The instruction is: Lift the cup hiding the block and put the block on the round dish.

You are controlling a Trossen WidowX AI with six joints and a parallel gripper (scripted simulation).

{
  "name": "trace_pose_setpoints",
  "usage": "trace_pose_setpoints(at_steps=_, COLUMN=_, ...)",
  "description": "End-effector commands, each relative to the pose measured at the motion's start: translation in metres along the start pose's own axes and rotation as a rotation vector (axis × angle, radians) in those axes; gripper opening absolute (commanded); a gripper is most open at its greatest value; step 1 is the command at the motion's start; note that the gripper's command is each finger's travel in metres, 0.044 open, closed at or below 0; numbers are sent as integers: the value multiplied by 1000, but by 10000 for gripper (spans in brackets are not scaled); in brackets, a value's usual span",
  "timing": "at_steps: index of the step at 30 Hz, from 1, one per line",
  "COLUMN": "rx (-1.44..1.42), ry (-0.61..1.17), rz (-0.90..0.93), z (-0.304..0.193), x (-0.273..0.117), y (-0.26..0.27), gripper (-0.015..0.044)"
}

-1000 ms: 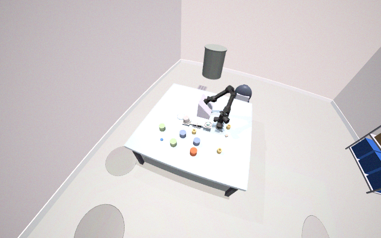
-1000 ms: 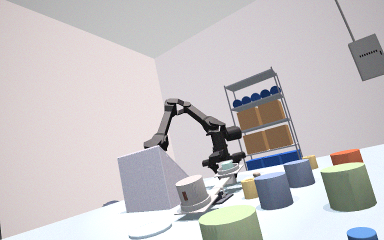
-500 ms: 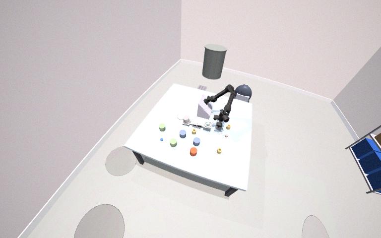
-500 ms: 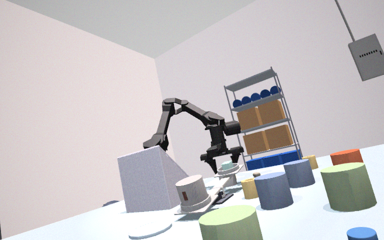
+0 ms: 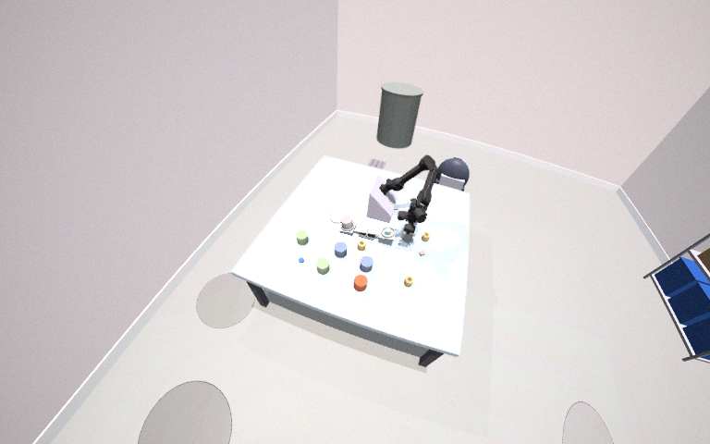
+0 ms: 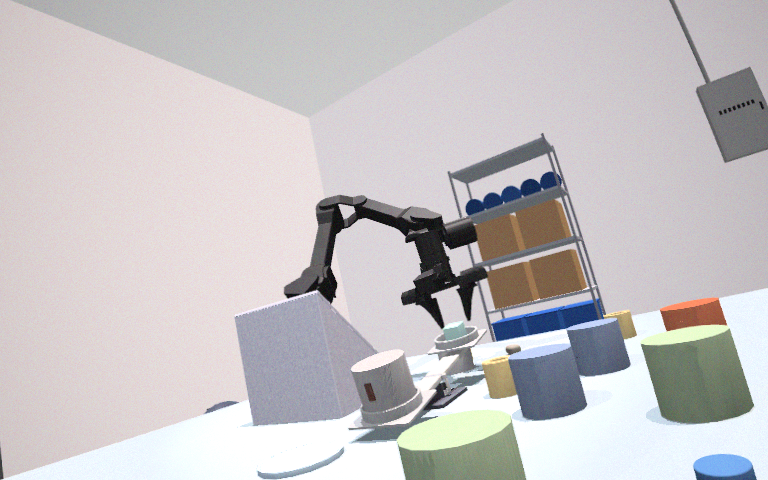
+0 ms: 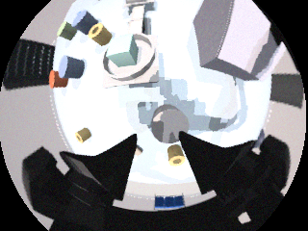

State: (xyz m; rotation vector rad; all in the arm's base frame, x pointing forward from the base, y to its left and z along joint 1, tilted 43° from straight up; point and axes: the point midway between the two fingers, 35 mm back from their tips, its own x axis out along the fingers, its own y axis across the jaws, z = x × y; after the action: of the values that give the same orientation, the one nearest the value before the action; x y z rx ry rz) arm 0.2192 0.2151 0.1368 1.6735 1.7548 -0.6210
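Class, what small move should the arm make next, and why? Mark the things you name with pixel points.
Probably shift the open gripper [image 5: 409,230] [image 6: 455,323] [image 7: 158,135] sideways over the teal block [image 5: 387,231] [image 6: 454,330] [image 7: 122,50]: the block sits uncovered on the balance [image 6: 448,362] [image 7: 144,78], and the lifted-off cup [image 5: 407,236] [image 7: 169,124] stands beside it, outside the fingers' grip.

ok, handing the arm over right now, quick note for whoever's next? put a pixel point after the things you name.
Gripper [image 5: 409,231] [image 6: 455,323] [image 7: 158,135]: fingers apart, holding nothing, above the lifted cup [image 5: 407,236] [image 7: 168,126].
Where: that cup is on the table beside the balance; the green block [image 5: 387,231] [image 6: 454,330] [image 7: 122,50] sits uncovered in the near-arm end's ringed pan. Other cup [image 5: 347,223] [image 6: 385,382] covers the opposite end. Round dish [image 5: 336,216] [image 6: 300,460] has no cup above it.
Done: block exposed, cup set aside.
Left: block to dish, let go, move clear. Don't touch the other cup.
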Motion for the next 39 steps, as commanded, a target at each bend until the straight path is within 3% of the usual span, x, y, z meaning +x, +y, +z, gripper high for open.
trace_pose_setpoints(at_steps=1, rx=-78, ry=7, rz=16, z=2, x=-5, y=5, gripper=260)
trace_pose_setpoints(at_steps=39, rx=-1389, ry=-28, rz=-29, z=47, x=-18, y=32, gripper=260)
